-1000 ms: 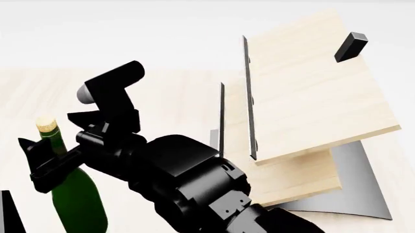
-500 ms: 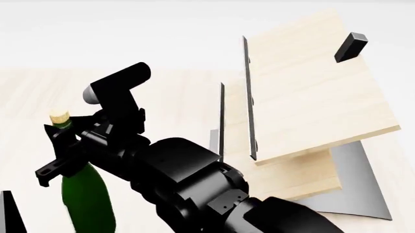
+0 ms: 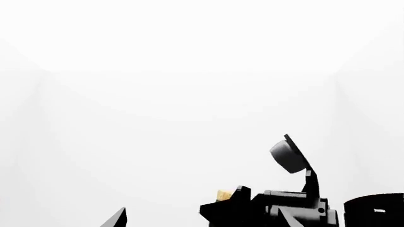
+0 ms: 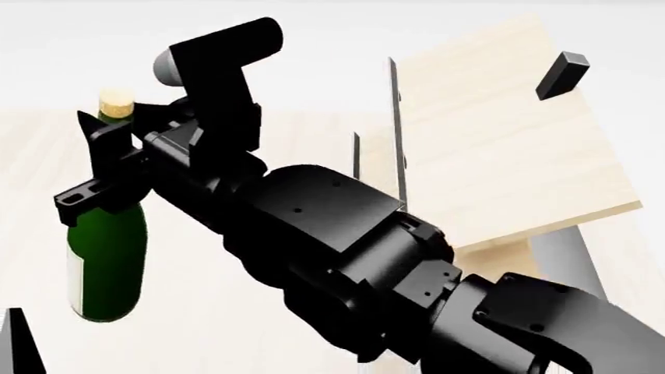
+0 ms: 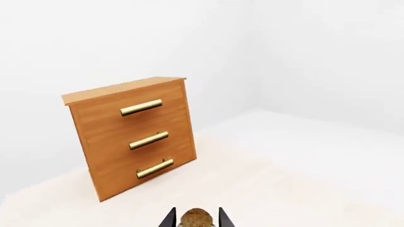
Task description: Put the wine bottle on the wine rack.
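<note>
In the head view my right gripper [image 4: 109, 167] is shut on the neck of the wine bottle [image 4: 104, 257], just under its tan cork [image 4: 117, 101]. The dark green bottle hangs nearly upright, clear of the table. The right wrist view shows the cork [image 5: 196, 217] between my right gripper's two fingertips [image 5: 196, 222]. The wine rack [image 4: 499, 148], slanted light wood boards with a small black block [image 4: 562, 74], stands to the right of the bottle, partly hidden by my right arm. My left gripper [image 3: 203, 221] is open and empty, low at the left.
A reddish-brown cabinet [image 5: 136, 137] with three brass handles stands on the pale floor in the right wrist view. The rack's grey metal base [image 4: 566, 257] shows under the boards. One tip of my left gripper [image 4: 15, 343] shows at the head view's lower left corner.
My right gripper has closed on the bottle's neck and lifted the bottle up off the table. The right arm has risen with it.
</note>
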